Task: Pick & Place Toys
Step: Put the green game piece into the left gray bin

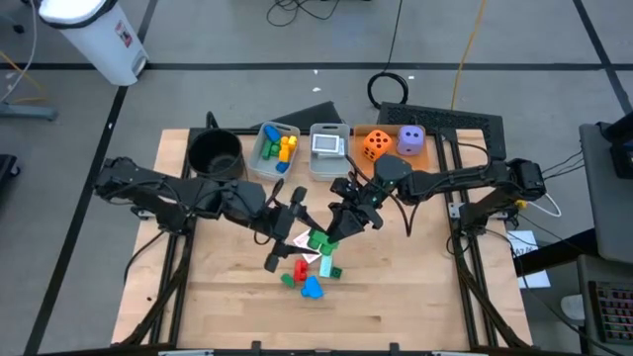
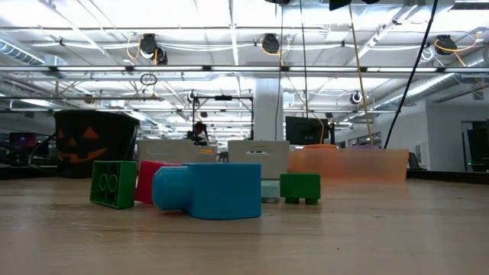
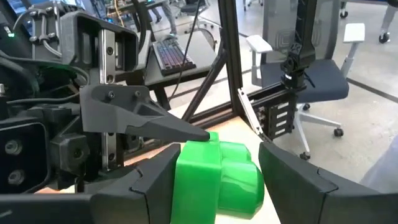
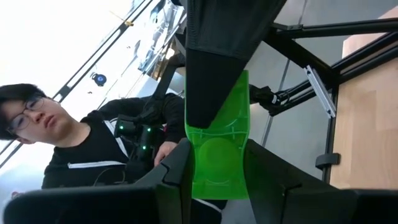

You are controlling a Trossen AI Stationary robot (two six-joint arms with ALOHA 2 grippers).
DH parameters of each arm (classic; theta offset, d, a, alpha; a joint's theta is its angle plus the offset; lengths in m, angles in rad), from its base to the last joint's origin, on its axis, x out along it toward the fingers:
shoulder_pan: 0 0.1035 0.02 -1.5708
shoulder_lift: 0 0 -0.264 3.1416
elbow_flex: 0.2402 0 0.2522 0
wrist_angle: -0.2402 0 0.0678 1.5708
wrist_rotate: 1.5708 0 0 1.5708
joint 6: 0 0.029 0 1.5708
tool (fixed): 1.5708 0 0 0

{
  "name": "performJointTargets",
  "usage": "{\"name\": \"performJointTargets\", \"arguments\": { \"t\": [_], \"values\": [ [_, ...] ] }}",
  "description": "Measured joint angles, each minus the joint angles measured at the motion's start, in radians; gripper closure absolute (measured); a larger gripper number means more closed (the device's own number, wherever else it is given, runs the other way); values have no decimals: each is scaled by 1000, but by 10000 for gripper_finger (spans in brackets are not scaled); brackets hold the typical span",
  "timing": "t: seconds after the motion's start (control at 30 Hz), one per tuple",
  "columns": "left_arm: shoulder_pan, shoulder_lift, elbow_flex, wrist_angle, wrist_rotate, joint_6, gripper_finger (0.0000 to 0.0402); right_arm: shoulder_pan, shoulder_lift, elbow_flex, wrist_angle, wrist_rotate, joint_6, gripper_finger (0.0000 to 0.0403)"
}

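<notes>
High view: both grippers met above mid-table, left gripper (image 1: 297, 220) open around and right gripper (image 1: 341, 225) clamped on one green plastic block (image 1: 318, 238); red, green and blue blocks (image 1: 309, 279) loose below; more blocks in a clear bin (image 1: 274, 146), orange die (image 1: 375, 144) and purple die (image 1: 410, 139) on the orange tray.

Low view: four or five blocks left to clear.

Wrist views: green block pinched by the right gripper only.

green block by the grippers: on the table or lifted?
Lifted. Both wrist views show the green block between the open left gripper fingers and gripped by the right gripper fingers, with room background behind it.
</notes>
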Motion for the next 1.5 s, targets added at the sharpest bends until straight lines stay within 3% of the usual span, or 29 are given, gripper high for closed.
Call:
{"name": "performJointTargets", "arguments": {
  "t": [0.3,0.53,1.0,1.5],
  "values": [
    [-1,0,0,-21,-27,30,181,0,0,0,2,0,-2,310],
    [-1,2,0,-29,-47,48,226,-1,0,0,0,0,1,310],
    [0,2,0,-25,-55,22,226,-1,0,0,1,0,-6,306],
    [6,-3,84,-115,-65,-16,226,-11,-2,2,20,56,88,190]
  ]
}}
